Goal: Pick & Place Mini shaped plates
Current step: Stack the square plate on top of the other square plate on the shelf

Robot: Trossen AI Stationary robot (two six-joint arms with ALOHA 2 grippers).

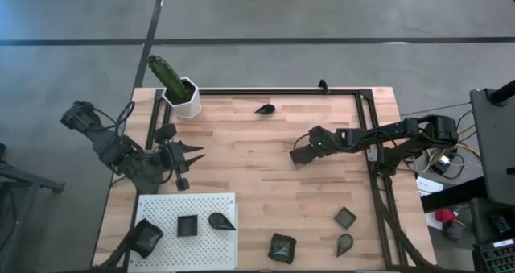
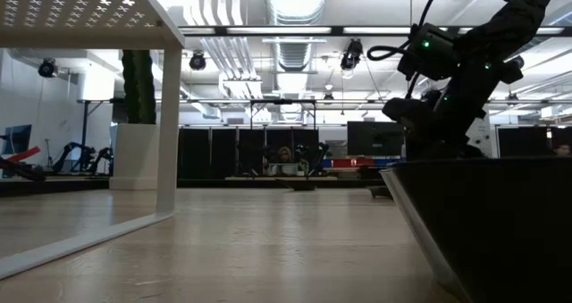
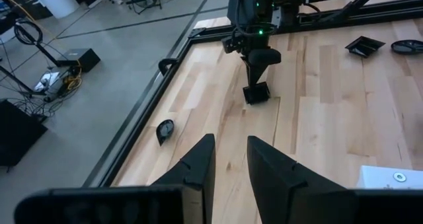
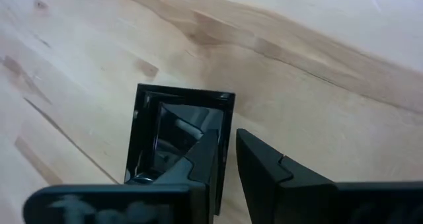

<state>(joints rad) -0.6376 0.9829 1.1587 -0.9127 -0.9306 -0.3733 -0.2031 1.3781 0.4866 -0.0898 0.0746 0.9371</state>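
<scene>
- The right arm reaches from the right edge of the high view toward frame centre, its right claw (image 1: pixel 300 154) low over the wooden worktop (image 1: pixel 265 184).
- The right wrist view shows one finger inside a small black square plate (image 4: pixel 177 137) and the other outside its rim, the claw still slightly open around that wall.
- In the left wrist view the plate is beneath the fingertips, at or just above the wood; whether it touches is hard to tell.
- The left arm is folded at the left of the high view, its left claw (image 1: pixel 191 153) pointing right, the fingers released with a narrow gap and nothing between them.
- On the white perforated board (image 1: pixel 165 204) at lower left sit a square dish (image 1: pixel 187 225), a teardrop dish (image 1: pixel 220 221) and a wavy-edged dish (image 1: pixel 146 236) on its left edge.
- On bare wood: a teardrop dish (image 1: pixel 265 109) near the upper rail, a wavy dish (image 1: pixel 282 247) at the bottom centre, a second square dish (image 1: pixel 345 217) and another teardrop (image 1: pixel 344 243) at lower right.
- A white pot with a cactus (image 1: pixel 182 94) stands at upper left.
- In the low view a dark shape at lower right blocks the worktop and cannot be identified.
- No writing is readable.
</scene>
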